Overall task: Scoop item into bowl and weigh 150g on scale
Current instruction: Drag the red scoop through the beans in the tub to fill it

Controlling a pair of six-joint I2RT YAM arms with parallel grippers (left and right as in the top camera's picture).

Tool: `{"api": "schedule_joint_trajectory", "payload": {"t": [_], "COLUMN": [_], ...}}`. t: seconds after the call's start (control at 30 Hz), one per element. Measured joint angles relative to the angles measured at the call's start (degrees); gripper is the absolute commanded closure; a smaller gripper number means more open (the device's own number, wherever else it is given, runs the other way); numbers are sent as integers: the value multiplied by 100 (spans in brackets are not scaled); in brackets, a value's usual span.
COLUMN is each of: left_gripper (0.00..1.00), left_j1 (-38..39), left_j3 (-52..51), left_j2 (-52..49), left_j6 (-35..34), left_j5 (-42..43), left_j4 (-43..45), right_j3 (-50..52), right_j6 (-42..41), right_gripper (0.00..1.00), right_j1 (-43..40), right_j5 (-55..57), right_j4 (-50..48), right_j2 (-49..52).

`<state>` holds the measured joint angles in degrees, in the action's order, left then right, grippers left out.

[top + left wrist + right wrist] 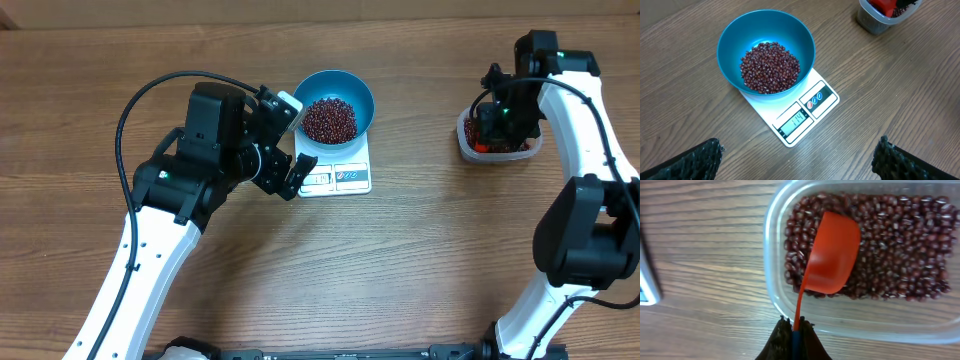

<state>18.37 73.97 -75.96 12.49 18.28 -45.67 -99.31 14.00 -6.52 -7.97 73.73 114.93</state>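
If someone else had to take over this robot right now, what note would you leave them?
Left gripper: open, empty, hovering near the white scale.
Right gripper: shut on the red scoop handle; the scoop is in the clear tub of beans.
Blue bowl sits on the scale, holding a heap of beans.
Done: part of the load; the display seems to read 114.
Left: add more beans until it reads 150.
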Motion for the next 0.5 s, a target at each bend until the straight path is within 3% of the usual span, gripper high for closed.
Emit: {"api": "schedule_joint_trajectory", "payload": {"t": [0.5], "left_gripper": [0], "left_j1": [0], "left_j3": [0], "left_j2": [0], "left_j6": [0], "left_j5": [0], "left_j4": [0], "right_j3": [72], "right_j6": [149], "right_gripper": [96], "right_j1": [-669], "right_j5": [-1121], "right_j4": [24], "right_j2": [0]}}
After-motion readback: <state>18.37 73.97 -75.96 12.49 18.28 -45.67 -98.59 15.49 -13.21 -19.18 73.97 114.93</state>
